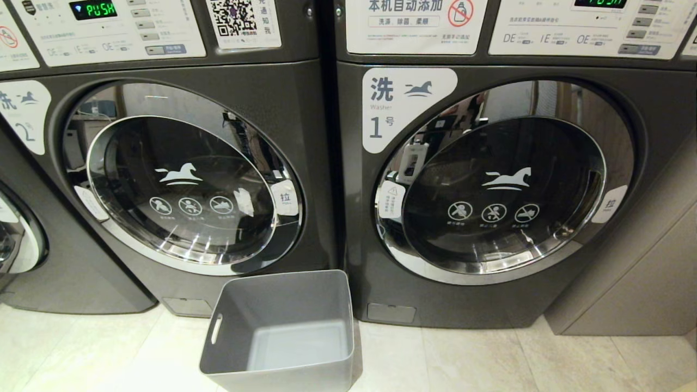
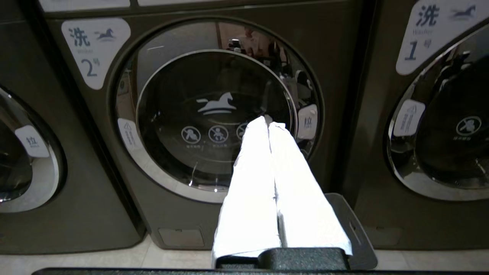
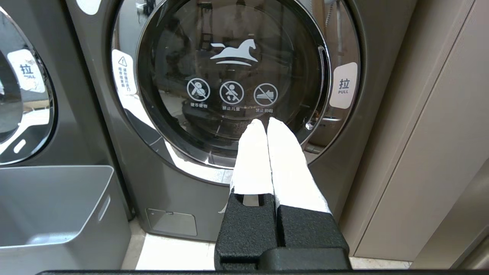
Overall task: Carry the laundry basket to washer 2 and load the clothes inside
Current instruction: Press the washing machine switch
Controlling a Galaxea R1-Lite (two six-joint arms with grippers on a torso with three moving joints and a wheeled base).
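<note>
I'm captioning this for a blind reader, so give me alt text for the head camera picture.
An empty grey plastic rectangular laundry basket stands on the pale tiled floor before two dark grey front-loading washers, number 2 left and number 1 right, doors shut.

The left washer (image 1: 179, 163) carries a white label (image 1: 24, 114) at its upper left reading "洗" and "2", and its green display (image 1: 93, 9) reads "PUSH". A QR code (image 1: 233, 16) sits on the panel's right end. The right washer (image 1: 490, 179) bears a label (image 1: 400, 103) reading "洗 Washer 1号". Each door shows a white horse logo (image 1: 507, 178), three round prohibition signs (image 1: 493, 212), and at its right edge a tab (image 3: 343, 86) reading "拉 PULL".
</note>
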